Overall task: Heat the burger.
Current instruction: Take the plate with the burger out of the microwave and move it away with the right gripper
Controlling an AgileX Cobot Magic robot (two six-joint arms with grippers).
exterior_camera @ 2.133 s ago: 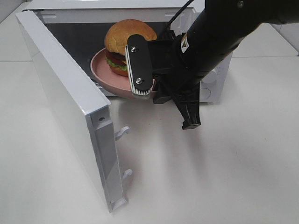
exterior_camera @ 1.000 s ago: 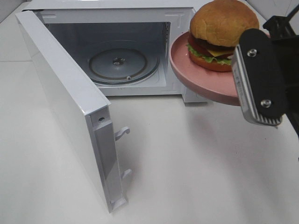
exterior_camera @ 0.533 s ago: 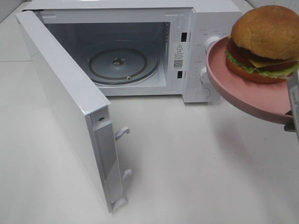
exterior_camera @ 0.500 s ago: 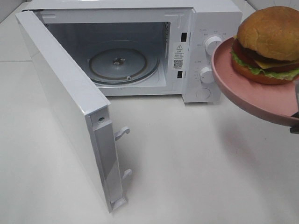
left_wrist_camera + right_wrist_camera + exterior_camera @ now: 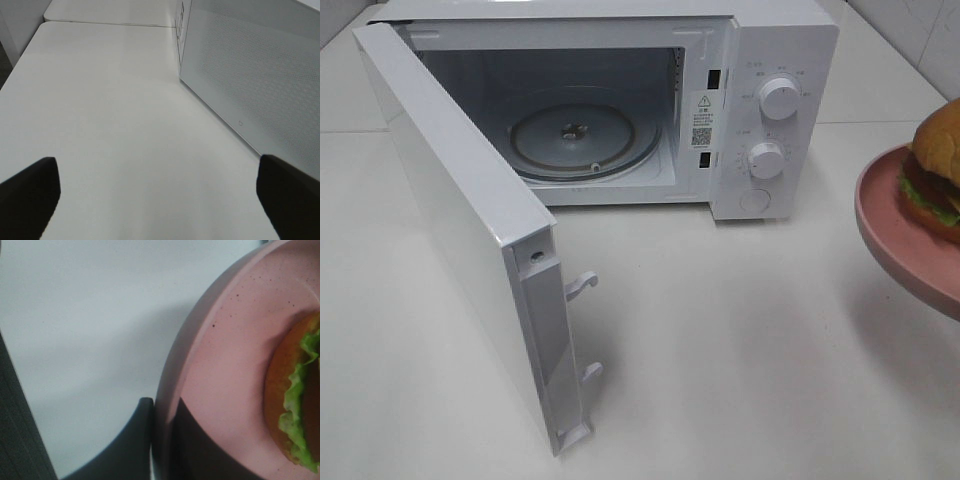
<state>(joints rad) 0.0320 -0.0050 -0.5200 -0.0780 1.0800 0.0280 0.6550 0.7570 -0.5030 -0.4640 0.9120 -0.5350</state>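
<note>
The burger [image 5: 938, 170], with a golden bun and green lettuce, sits on a pink plate [image 5: 900, 240] held above the table at the far right edge of the exterior view, partly cut off. In the right wrist view, my right gripper [image 5: 162, 440] is shut on the plate's rim [image 5: 235, 365], one dark finger [image 5: 140, 440] under it and one on top, with the burger [image 5: 295, 405] beside them. This gripper itself is outside the exterior view. My left gripper [image 5: 160, 200] is open over bare table, nothing between its fingers, beside the microwave door [image 5: 250, 80].
A white microwave [image 5: 760, 100] stands at the back with its door [image 5: 470, 230] swung wide toward the front left. Its glass turntable [image 5: 585, 135] is bare. Two knobs sit on its right panel. White table lies in front of the microwave.
The right gripper carried the plate with the burger out of the microwave front and to the right, so it now shows only at the right edge. The left gripper has stayed open.
</note>
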